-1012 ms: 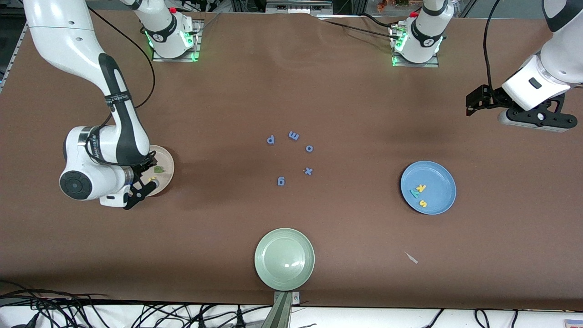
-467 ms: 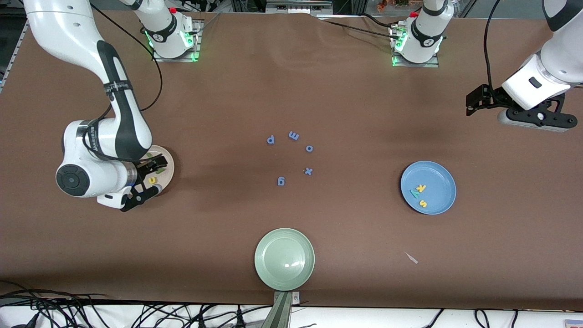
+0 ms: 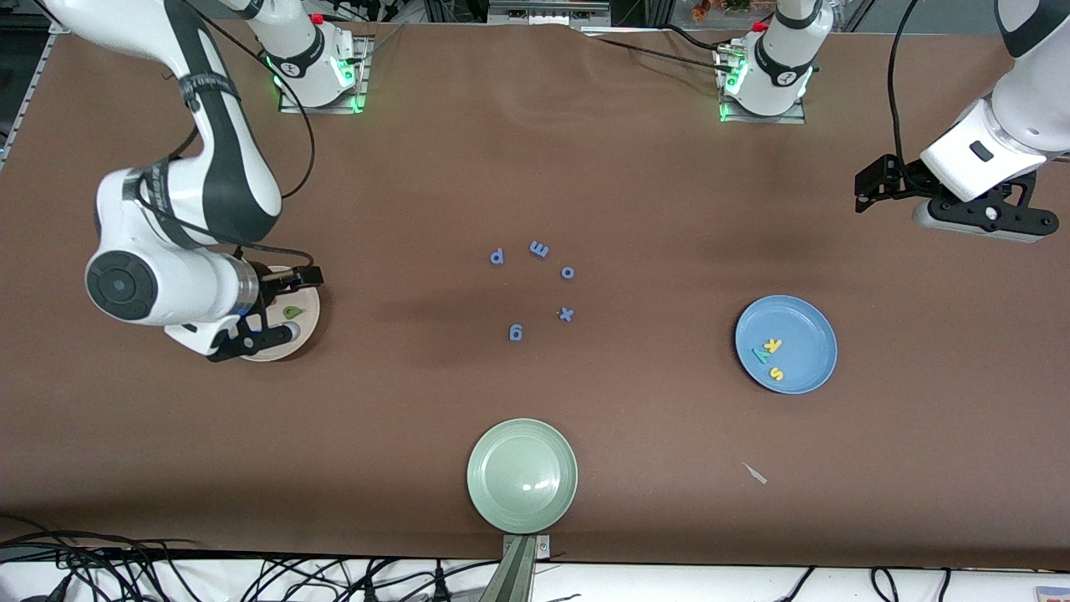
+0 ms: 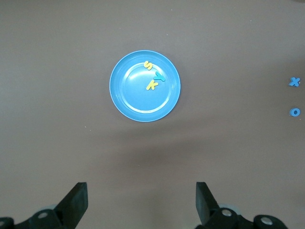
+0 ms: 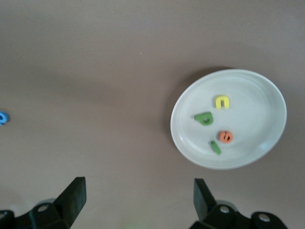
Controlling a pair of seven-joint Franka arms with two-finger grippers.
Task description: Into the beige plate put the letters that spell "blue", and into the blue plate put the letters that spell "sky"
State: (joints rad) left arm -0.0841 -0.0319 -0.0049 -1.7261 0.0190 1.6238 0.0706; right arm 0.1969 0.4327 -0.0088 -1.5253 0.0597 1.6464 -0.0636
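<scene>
The beige plate (image 3: pixel 311 316) (image 5: pixel 255 107) lies at the right arm's end of the table. It holds the green d (image 5: pixel 204 118), thin green l (image 5: pixel 215 147), yellow u (image 5: pixel 222 102) and orange e (image 5: pixel 226 137). My right gripper (image 3: pixel 242 339) (image 5: pixel 138 195) hangs open and empty over that plate's edge and hides part of it in the front view. The blue plate (image 3: pixel 807 330) (image 4: pixel 133 93) holds the yellow s (image 4: pixel 148 65), teal y (image 4: pixel 159 76) and yellow k (image 4: pixel 152 85). My left gripper (image 3: pixel 982 219) (image 4: pixel 141 198) waits open, raised over the left arm's end of the table.
A pale green plate (image 3: pixel 522 475) sits near the front camera's edge. Several all-blue letters lie mid-table: p (image 3: pixel 496 257), m (image 3: pixel 539 248), o (image 3: pixel 568 272), x (image 3: pixel 566 314) and g (image 3: pixel 516 333). A small scrap (image 3: pixel 755 473) lies nearer the camera than the blue plate.
My right gripper opened, left the yellow u in the beige plate, and rose while its arm swung toward the right arm's end. The left arm has not moved.
</scene>
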